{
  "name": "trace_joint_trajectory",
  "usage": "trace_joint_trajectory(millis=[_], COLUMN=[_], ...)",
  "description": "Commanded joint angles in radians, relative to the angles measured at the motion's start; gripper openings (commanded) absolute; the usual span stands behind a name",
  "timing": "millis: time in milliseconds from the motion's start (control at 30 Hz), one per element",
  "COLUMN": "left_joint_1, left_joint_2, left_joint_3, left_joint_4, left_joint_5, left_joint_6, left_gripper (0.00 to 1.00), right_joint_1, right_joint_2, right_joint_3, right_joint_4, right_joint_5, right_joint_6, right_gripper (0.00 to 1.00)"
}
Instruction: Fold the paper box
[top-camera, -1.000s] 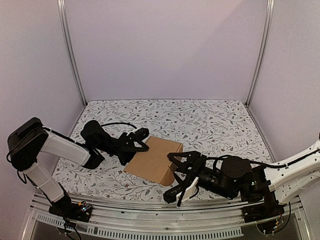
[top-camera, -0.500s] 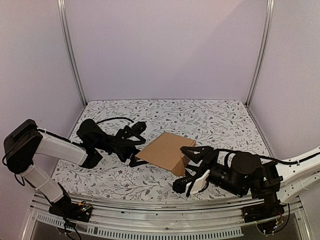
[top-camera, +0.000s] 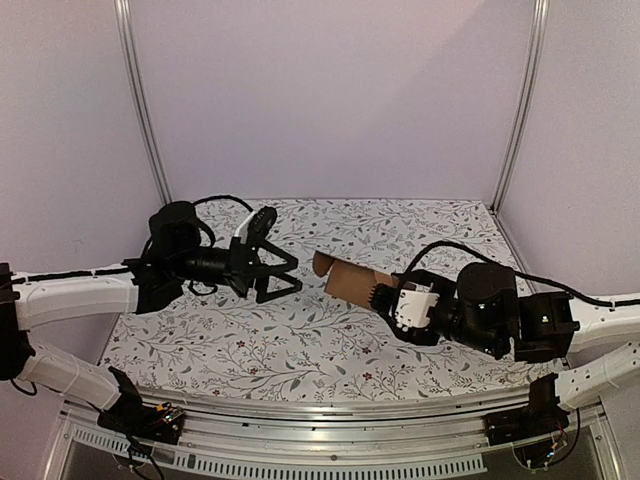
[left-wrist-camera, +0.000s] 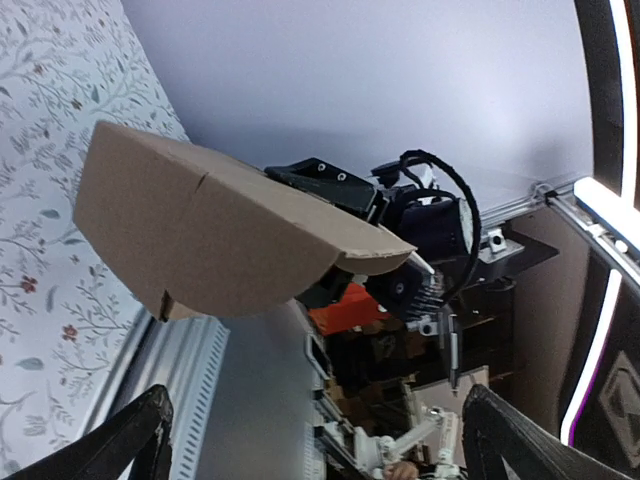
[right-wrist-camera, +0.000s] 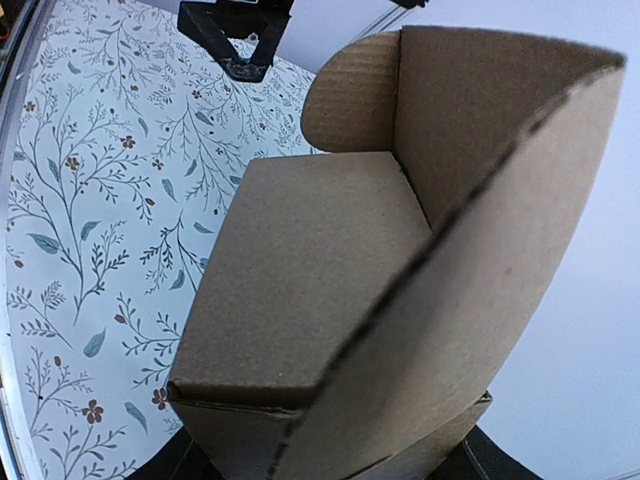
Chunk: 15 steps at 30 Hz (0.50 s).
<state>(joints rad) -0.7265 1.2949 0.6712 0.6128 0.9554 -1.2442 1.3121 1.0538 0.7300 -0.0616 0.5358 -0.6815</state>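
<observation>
The paper box (top-camera: 348, 279), plain brown cardboard with a rounded flap standing open, hangs tilted above the floral table. My right gripper (top-camera: 392, 300) is shut on its near end. The box (right-wrist-camera: 330, 270) fills the right wrist view, and only the dark edges of that gripper (right-wrist-camera: 330, 462) show at the bottom corners. My left gripper (top-camera: 283, 272) is open a short way to the left of the box, not touching it. In the left wrist view the box (left-wrist-camera: 210, 235) floats ahead of the left gripper (left-wrist-camera: 320, 440), whose wide-spread fingers have nothing between them.
The floral tablecloth (top-camera: 300, 340) covers the table. Upright metal posts (top-camera: 140, 100) stand at the back corners against lilac walls, and a metal rail (top-camera: 320, 425) runs along the near edge. A black cable (top-camera: 215, 200) loops over the left arm.
My right gripper turned the box in the air and carried it back and right. The left gripper opened wide, let go of the box's left edge and rose away from it.
</observation>
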Motion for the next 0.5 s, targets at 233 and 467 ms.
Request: trace_joint_trajectory(millis=[233,467], left_joint_1=[-0.008,-0.059], left_joint_2=[-0.138,-0.095], left_joint_3=[0.193,0.22], left_joint_4=[-0.871,-0.923], left_joint_5=[-0.339,-0.499], left_joint_6=[0.641,0.726], left_gripper=[0.99,1.0], right_joint_1=[-0.283,-0.351], right_joint_2=[0.072,0.21], right_joint_3=[0.082,0.065], right_joint_4=[-0.123,-0.004], right_joint_5=[-0.728,-1.007], right_joint_6=[0.441,0.499], right_gripper=[0.45,0.45])
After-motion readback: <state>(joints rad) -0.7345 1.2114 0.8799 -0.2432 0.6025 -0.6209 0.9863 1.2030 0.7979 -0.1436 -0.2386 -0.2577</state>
